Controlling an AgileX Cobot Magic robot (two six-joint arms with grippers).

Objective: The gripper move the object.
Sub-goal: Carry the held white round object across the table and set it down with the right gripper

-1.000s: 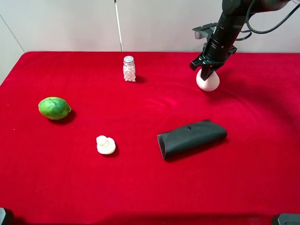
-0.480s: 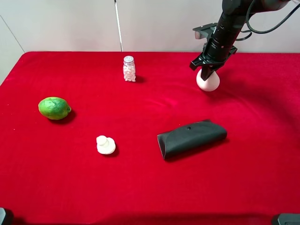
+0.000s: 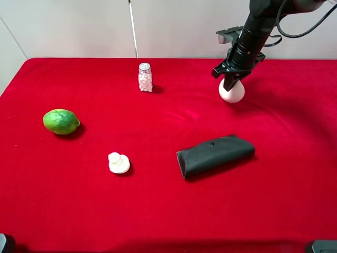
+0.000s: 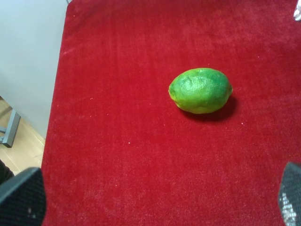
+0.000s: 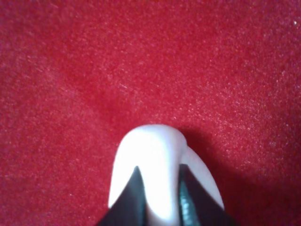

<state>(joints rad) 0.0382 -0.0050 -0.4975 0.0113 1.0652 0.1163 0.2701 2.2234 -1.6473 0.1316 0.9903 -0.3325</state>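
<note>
Red cloth (image 3: 158,221) is lying flat beneath everything. At its far right, a black two-fingered claw (image 3: 230,83) is pinching a small off-white rounded lump (image 3: 233,94); the wrist camera is showing fingertips (image 5: 134,200) straddling its wall, the high camera a black pouch (image 3: 215,155) nearby.

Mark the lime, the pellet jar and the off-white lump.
lime (image 3: 61,121): exterior high view, middle of skin
pellet jar (image 3: 145,79): exterior high view, glass body
off-white lump (image 3: 232,94): exterior high view, rounded lower side

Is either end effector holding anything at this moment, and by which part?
The right end effector pinches the off-white object by a raised ridge of its wall. The left end effector holds nothing.
</note>
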